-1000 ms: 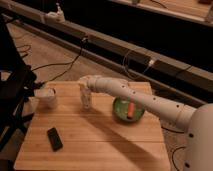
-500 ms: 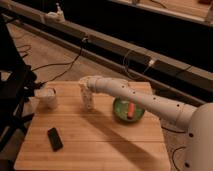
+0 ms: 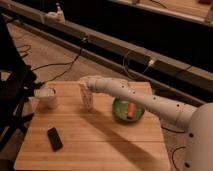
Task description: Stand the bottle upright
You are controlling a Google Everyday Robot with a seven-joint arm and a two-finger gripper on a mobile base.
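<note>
We see our tool (image 3: 86, 93) at the back middle of the surface (image 3: 100, 145), right over the bottle (image 3: 87, 101), which stands upright between the cup (image 3: 46, 97) and the bowl (image 3: 128, 109).

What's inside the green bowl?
An orange stick-shaped thing lies in the green bowl. What it is cannot be told, and the arm hides the bowl's top edge. The gripper is left of it, at the bottle.
</note>
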